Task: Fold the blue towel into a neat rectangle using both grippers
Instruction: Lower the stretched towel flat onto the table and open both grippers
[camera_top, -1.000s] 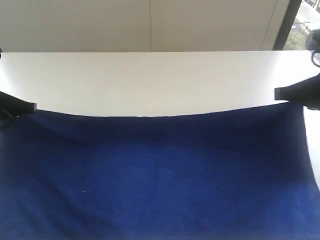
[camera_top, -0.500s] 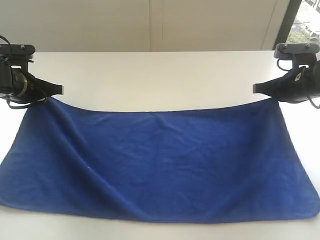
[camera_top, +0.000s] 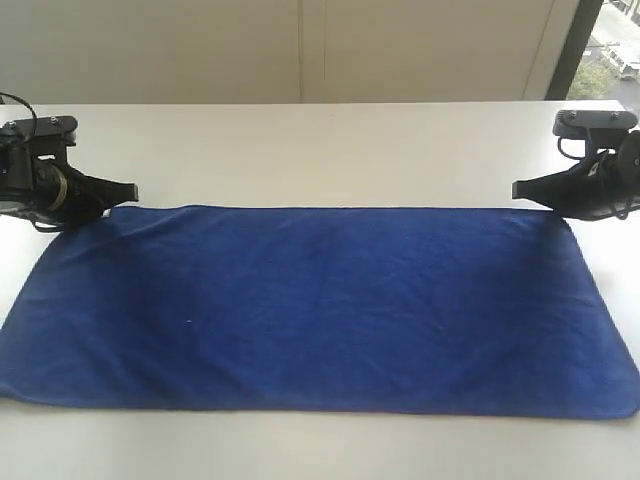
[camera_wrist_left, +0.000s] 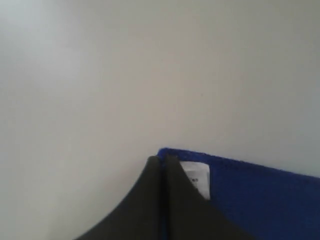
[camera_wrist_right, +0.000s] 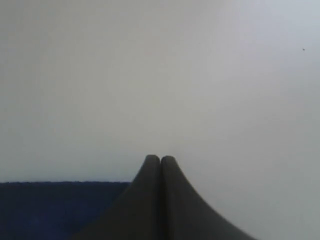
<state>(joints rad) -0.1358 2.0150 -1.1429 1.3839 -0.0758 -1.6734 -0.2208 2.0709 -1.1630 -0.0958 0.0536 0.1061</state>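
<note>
A bulky, jointed black left gripper (camera_top: 128, 188) and a matching black right gripper (camera_top: 520, 189) are seen, each tapered to narrow matte black fingers (camera_wrist_left: 150, 205). Behind the fingers, a flat dark metal bracket (camera_top: 596, 119) studded with pale screws (camera_top: 566, 118) is carried, and thin black cables (camera_top: 24, 103) are looped.

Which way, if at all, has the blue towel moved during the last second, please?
Yes. The blue towel has come down from hanging near the camera to lie flat on the white table, its far edge slightly nearer the table's far edge.
</note>
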